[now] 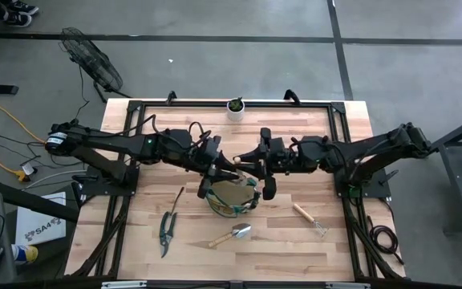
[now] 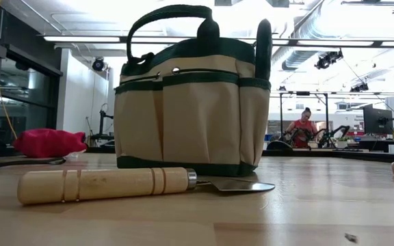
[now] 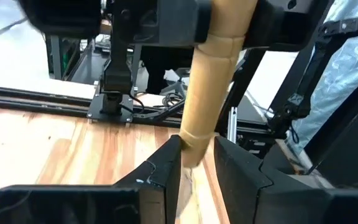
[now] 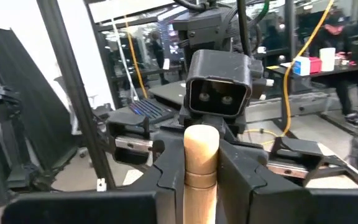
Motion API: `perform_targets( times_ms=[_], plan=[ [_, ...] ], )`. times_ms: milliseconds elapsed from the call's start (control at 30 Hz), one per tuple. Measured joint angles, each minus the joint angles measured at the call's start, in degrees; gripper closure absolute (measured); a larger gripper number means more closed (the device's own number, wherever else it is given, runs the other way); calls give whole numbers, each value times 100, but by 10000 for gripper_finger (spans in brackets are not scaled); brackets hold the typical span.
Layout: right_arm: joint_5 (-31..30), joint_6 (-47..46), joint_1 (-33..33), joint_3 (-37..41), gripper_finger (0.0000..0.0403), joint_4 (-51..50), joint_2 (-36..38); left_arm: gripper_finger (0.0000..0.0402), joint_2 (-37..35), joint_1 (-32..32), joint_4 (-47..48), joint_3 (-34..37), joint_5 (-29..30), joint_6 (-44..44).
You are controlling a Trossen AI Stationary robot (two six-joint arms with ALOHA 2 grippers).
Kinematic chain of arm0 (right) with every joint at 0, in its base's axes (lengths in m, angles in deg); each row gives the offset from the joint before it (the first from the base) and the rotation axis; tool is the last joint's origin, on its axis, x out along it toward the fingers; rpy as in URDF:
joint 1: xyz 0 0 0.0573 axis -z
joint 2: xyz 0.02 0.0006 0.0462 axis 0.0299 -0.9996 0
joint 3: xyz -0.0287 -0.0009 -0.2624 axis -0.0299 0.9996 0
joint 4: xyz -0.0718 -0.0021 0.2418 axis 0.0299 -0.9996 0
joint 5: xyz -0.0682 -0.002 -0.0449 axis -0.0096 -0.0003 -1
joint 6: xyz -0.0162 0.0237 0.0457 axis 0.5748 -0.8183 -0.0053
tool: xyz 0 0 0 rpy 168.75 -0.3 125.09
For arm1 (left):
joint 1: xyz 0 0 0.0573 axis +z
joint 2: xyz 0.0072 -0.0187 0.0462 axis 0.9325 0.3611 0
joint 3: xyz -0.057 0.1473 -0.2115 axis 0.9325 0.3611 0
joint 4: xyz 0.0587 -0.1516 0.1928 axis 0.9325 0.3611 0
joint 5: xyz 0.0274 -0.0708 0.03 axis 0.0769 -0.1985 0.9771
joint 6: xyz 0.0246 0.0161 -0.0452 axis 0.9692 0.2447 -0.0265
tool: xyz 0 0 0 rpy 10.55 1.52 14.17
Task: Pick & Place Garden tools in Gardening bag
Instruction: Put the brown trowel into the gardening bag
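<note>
A wooden-handled garden tool [image 1: 235, 160] hangs in the air between my two grippers, above the far rim of the gardening bag [image 1: 231, 197]. My left gripper [image 3: 197, 165] comes from the table's left and my right gripper [image 4: 202, 171] from the right; each is shut on the handle. The tool's metal end shows below my left gripper's fingertips. The tan bag with green trim [image 2: 190, 102] stands upright on its base at mid-table. A trowel [image 2: 142, 184] lies flat just in front of it. Neither gripper shows in the low view. My left gripper pinches the handle's lower end, next to the metal, between its two fingertips. It comes level from the table's left, and the handle stands upright, across the fingers. My right gripper pinches the wooden handle [image 4: 202, 163] farther along, between its two fingers, with the rounded end [image 4: 202, 134] sticking out past them. It comes level from the table's right, fingers across the upright handle. The tool is lifted clear of the bag and table.
Pruning shears [image 1: 167, 229] lie near the front left, and another wooden-handled tool [image 1: 307, 217] at the right. A red item [image 2: 46, 142] sits left of the bag. A white pot with a plant [image 1: 236, 105] stands at the far edge. A person works in the room beyond.
</note>
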State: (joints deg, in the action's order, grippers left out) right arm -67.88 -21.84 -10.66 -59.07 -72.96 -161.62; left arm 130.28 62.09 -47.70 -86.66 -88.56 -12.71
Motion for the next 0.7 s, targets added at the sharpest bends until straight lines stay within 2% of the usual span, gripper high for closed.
perform_targets(
  times_ms=[167,367,700],
  plan=[
    [-486,136,-214,0,346,-348,122,306,-5,0,310,0,-24,-382],
    [-1216,141,-667,0,346,-668,165,306,-322,-4,1361,4,39,-805],
    [-2771,79,-1713,0,346,-703,163,305,-1184,-4,2495,0,717,-311]
  ],
)
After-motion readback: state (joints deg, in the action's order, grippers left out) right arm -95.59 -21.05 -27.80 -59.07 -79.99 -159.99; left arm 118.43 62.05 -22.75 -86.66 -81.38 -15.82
